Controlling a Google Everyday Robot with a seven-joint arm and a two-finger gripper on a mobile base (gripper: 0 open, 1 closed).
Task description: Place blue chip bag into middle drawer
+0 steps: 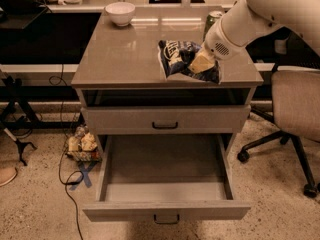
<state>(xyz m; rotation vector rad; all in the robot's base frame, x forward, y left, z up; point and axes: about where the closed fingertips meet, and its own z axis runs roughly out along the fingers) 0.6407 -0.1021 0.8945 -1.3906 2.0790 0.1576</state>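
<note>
Shiny dark-blue chip bag [181, 58] with white lettering and patches, pinched in the tan gripper [200, 64] above the right front of the glossy grey-brown cabinet top [125, 54]. White arm [250, 19] with a dotted round grille. Matte grey middle drawer [165, 211] and matching grey upper drawer front [125, 120], each with a small black handle [166, 219]. White bowl [120, 13] and green can [213, 20] at the rear. Beige chair [295, 99] on black legs. Speckled tan floor [40, 209] with a blue tape cross [82, 174].
</note>
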